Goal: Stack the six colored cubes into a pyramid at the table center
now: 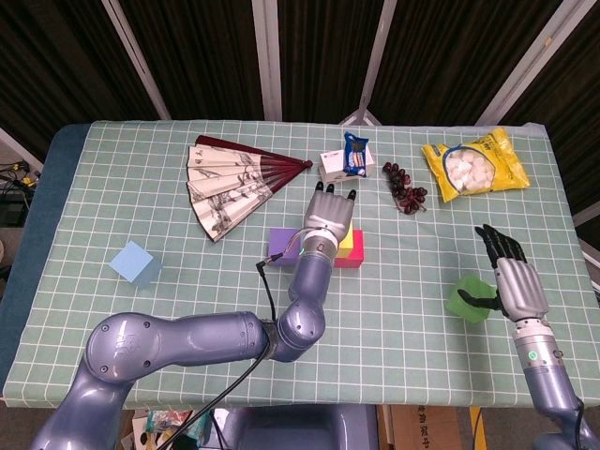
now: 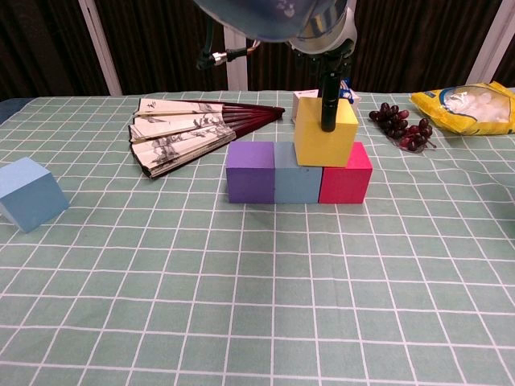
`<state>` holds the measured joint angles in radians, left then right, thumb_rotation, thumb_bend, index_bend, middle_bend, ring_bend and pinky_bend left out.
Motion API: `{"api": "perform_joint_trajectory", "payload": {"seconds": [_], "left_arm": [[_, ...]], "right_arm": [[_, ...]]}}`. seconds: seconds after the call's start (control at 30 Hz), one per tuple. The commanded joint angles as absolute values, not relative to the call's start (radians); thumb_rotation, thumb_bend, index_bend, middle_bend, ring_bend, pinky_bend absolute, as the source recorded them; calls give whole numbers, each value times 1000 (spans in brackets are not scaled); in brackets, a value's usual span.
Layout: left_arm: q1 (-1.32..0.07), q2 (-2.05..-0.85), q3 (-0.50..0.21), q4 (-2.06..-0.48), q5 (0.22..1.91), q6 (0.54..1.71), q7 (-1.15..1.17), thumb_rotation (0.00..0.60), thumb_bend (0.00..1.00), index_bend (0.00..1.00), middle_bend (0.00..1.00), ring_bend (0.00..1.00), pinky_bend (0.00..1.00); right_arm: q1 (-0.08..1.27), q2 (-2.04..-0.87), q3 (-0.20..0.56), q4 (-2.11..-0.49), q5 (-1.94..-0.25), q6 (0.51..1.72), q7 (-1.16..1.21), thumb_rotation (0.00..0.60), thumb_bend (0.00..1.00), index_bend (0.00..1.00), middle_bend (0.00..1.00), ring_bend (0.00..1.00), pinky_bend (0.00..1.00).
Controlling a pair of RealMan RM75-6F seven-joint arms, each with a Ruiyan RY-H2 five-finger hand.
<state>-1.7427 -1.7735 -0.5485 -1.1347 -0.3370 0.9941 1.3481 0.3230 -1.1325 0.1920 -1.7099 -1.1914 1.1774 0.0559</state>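
A purple cube [image 2: 250, 171], a grey-blue cube [image 2: 298, 174] and a pink cube [image 2: 346, 173] stand in a row at the table's middle. On top, over the seam between grey-blue and pink, sits the yellow cube [image 2: 325, 143]. My left hand [image 2: 326, 48] grips it from above, one dark finger down its front face. In the head view that left hand [image 1: 328, 220] hides most of the yellow cube [image 1: 345, 240]. A light blue cube [image 1: 134, 263] lies far left. The green cube [image 1: 467, 298] sits at the right, where my right hand [image 1: 511, 281] stands open beside it, thumb over it.
A folding fan [image 2: 189, 129] lies behind the row on the left. A small white box [image 1: 342, 164], a bunch of dark grapes [image 2: 402, 125] and a yellow snack bag [image 2: 467, 107] lie at the back right. My left arm [image 1: 187, 337] sweeps across the near table.
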Motion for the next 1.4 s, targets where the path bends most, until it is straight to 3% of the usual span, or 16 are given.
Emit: {"api": "perform_joint_trajectory", "payload": {"seconds": [0.03,1.4], "left_arm": [[-1741,-1778,-554,-1132,-330,992,1348,600,315,0,412,69,4],[-1709,-1794,-593,-1137,-268,993,1352,600,317,0,404,69,3]], "right_arm": [[323,-1133,193,-1711,-1190,1178,55,600,205,0,21,0,0],[325,-1133,189,-1708,-1190,1168,57,600,206,0,20,0,0]]}}
